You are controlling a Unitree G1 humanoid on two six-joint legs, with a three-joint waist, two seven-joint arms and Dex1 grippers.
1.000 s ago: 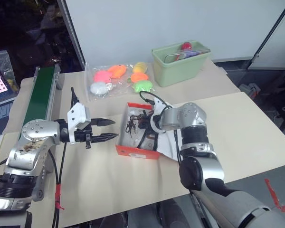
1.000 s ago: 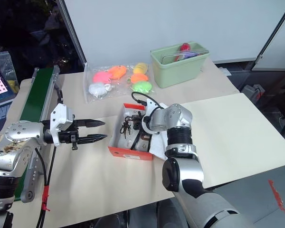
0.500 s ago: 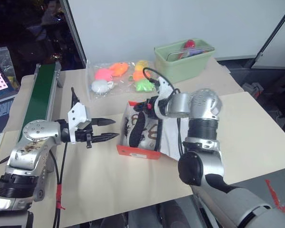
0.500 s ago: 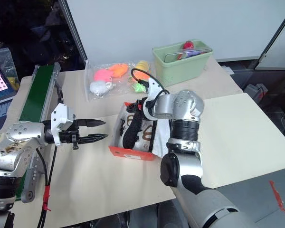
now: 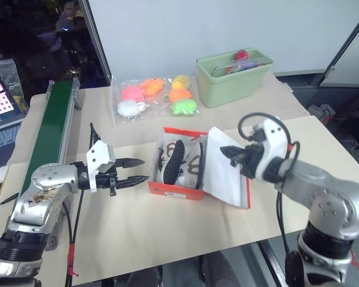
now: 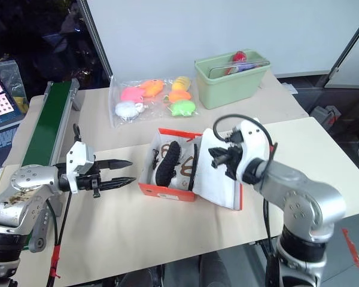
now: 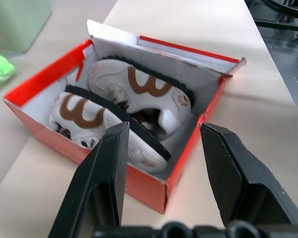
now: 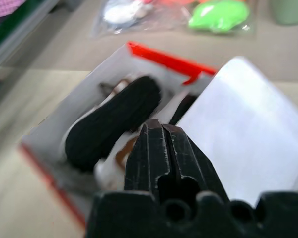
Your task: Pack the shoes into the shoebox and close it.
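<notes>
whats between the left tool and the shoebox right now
Only a bare strip of table. In the left eye view the left tool, open, stops short of the shoebox; the left wrist view shows the same.

Left arm reaches in low from left, forearm near level, left gripper [image 5: 139,170] pointing right — two black fingers [image 7: 105,174] parted, nothing between them, tips just short of shoebox [image 5: 173,190] end wall, not touching. Right arm bent at elbow, wrist raised over open lid's white inner face. Right gripper [image 6: 214,155] angled left and slightly down toward box interior — fingers pressed together, empty, clear of shoes [image 7: 139,99].
</notes>
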